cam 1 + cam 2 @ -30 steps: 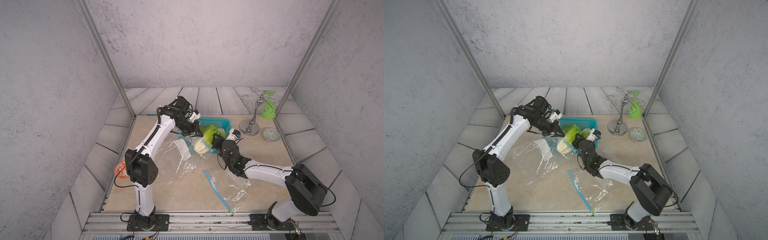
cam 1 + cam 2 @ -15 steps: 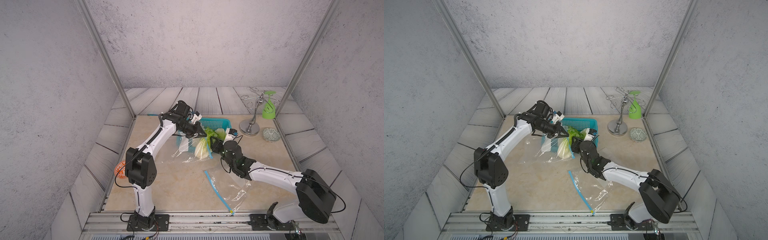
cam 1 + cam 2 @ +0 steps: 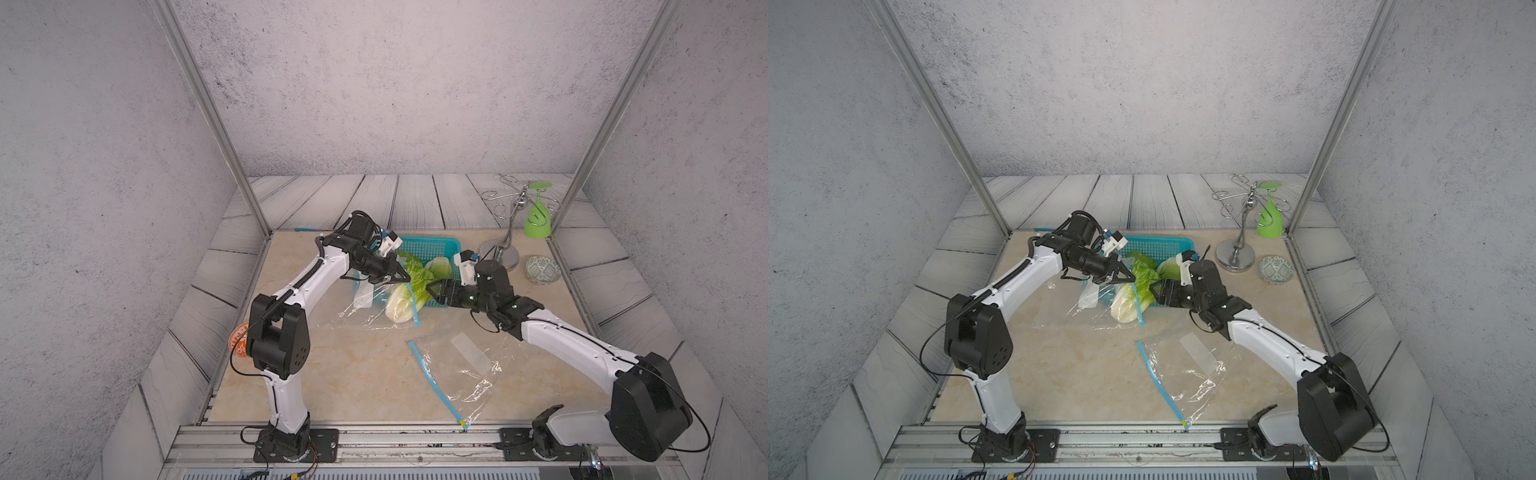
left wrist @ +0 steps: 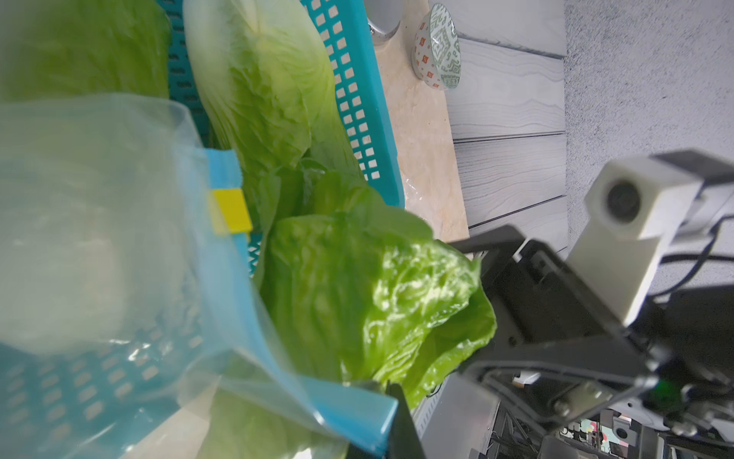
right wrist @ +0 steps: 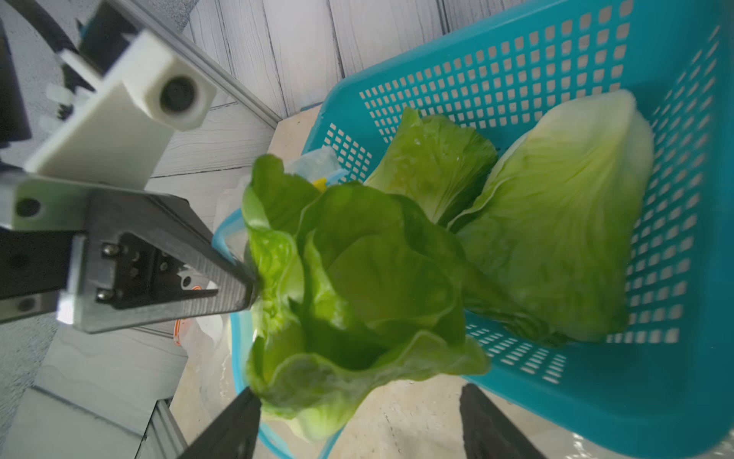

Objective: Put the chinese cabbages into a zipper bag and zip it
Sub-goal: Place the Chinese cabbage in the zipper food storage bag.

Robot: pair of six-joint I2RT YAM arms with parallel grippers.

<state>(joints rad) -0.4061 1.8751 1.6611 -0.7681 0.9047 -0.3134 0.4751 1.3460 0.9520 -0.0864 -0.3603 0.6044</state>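
Now the left gripper (image 3: pixel 400 277) pinches the zipper bag (image 3: pixel 360 316) by its blue rim, while the right gripper (image 5: pixel 359 391) gapes wide beside a chinese cabbage (image 3: pixel 415 278) partly inside it.

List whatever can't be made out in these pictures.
- Orange disc: mostly behind the left arm in a top view.
- Cabbage base: a blur through the held bag in the left wrist view.
- Spare bag zipper, open or shut: too small in both top views.
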